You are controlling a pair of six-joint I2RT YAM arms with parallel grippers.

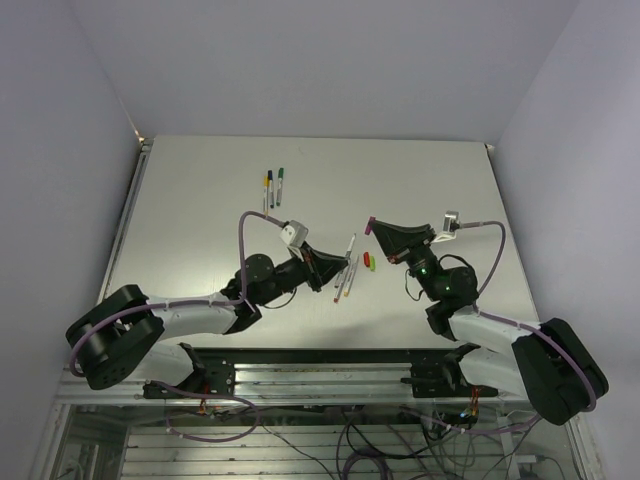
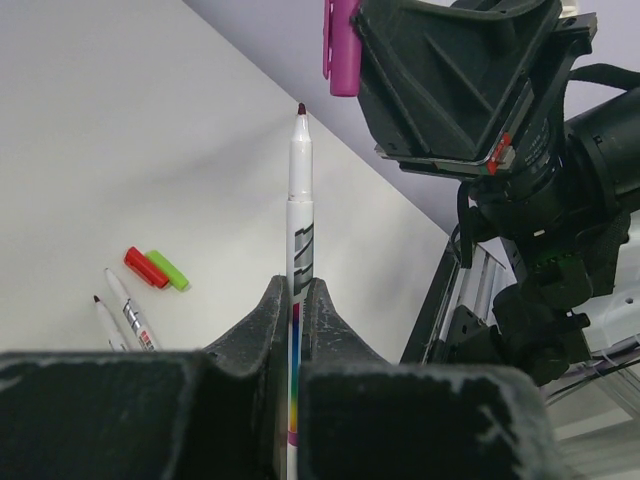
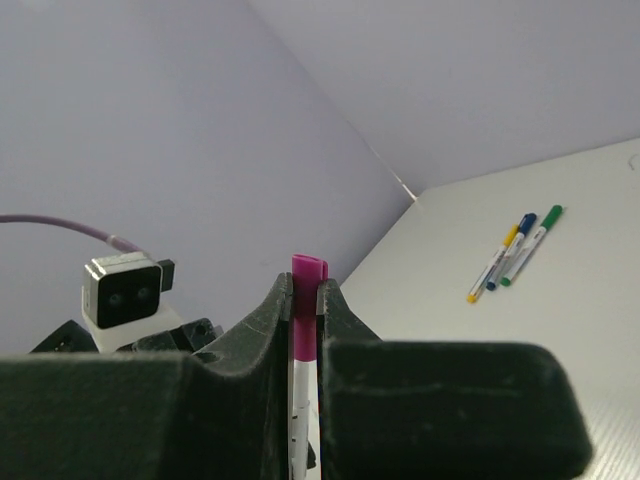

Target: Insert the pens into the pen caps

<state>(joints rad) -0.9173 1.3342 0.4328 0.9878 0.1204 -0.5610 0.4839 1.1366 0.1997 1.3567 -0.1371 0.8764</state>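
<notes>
My left gripper (image 1: pixel 336 268) (image 2: pixel 297 287) is shut on a grey-white pen (image 2: pixel 299 190), held above the table with its dark magenta tip pointing away from the fingers. My right gripper (image 1: pixel 376 230) (image 3: pixel 305 287) is shut on the magenta cap (image 3: pixel 305 290), which shows in the left wrist view (image 2: pixel 343 45) just right of and beyond the pen tip, apart from it. A red cap (image 2: pixel 146 267) and a green cap (image 2: pixel 167 270) lie side by side on the table (image 1: pixel 200 220). Two uncapped pens (image 2: pixel 128 312) lie next to them.
Three capped pens (image 1: pixel 272 186) with yellow, dark and green caps lie together at the back of the table; they also show in the right wrist view (image 3: pixel 512 250). The metal frame rail (image 1: pixel 300 375) runs along the near table edge.
</notes>
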